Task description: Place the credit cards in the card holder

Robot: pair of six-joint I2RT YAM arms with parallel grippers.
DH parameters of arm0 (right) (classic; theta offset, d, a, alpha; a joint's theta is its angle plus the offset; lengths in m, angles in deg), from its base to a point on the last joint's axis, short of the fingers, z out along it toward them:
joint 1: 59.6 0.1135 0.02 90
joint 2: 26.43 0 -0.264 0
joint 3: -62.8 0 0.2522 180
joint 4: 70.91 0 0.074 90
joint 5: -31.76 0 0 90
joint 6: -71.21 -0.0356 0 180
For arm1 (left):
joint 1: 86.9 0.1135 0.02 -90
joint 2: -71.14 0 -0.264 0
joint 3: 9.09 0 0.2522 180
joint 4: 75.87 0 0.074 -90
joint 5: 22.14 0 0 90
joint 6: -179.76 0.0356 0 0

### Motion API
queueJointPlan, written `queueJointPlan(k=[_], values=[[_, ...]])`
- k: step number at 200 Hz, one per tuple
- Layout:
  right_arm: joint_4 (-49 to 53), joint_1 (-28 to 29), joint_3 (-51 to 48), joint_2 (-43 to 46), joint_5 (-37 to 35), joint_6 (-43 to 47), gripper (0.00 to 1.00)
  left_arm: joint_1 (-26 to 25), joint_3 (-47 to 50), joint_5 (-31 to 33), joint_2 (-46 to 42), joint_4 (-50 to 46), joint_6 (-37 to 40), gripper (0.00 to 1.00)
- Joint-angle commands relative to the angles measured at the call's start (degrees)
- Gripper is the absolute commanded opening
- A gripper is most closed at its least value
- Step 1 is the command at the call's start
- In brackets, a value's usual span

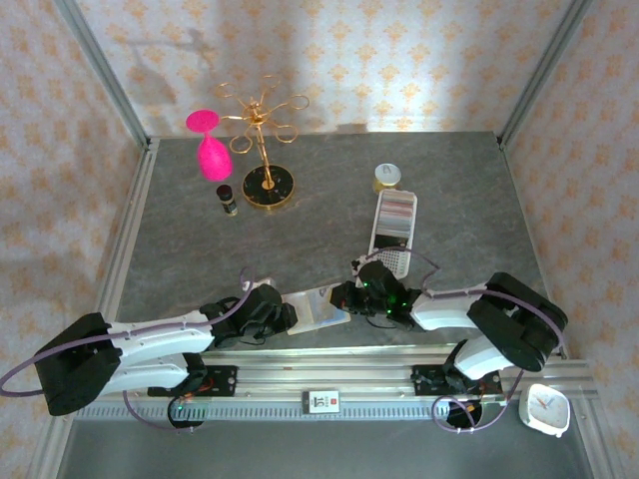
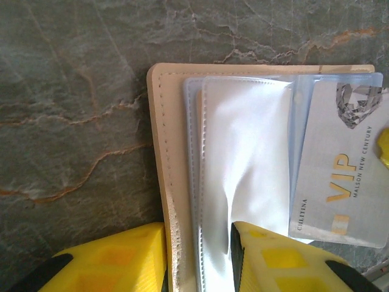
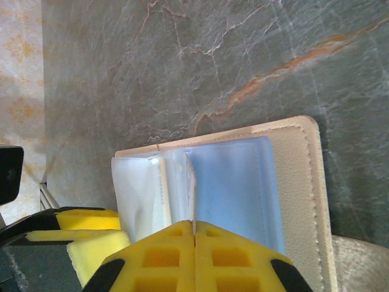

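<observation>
On the grey table (image 1: 200,249) the long white tray (image 1: 391,261) holds what look like more cards (image 1: 396,212), so most seems left. The card holder (image 1: 318,307) lies open at the near edge, with the left gripper (image 2: 197,261) part open astride its cover's edge and the right gripper (image 3: 194,243) pinched on a clear sleeve (image 3: 231,182). One silver VIP card (image 2: 337,176) sits at a pocket, perhaps not fully in.

2 robot arms, left arm (image 1: 150,344) and right arm (image 1: 449,309), with white shells, bulky black joints and thin purple cables (image 1: 12,373); chunky yellow fingers (image 2: 109,258) with square recesses.
</observation>
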Motion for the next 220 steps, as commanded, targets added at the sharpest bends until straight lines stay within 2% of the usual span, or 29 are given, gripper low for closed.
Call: queueJointPlan(k=[1, 41, 101, 169, 220], values=[[-1.85, -0.24, -0.14, -1.84, -0.64, -0.7, 0.0, 0.41, 1.85, -1.0, 0.34, -3.55, -0.66, 0.36], [-6.98, -0.28, -1.18, -2.79, 0.29, -3.8, 0.0, 0.45, 1.83, -0.94, 0.43, -3.6, -0.58, 0.34], [-10.68, -0.37, -3.57, 1.24, -2.35, -5.82, 0.0, 0.42, 1.33, -1.11, 1.75, -3.71, -0.14, 0.29], [-19.11, -0.33, -3.77, -3.79, 0.2, -9.02, 0.0, 0.42, 1.33, -1.11, 2.11, -3.71, 0.0, 0.23], [-18.14, 0.03, -3.03, -7.23, 0.48, -7.89, 0.0, 0.46, 1.34, -1.1, 1.84, -3.8, 0.02, 0.23]])
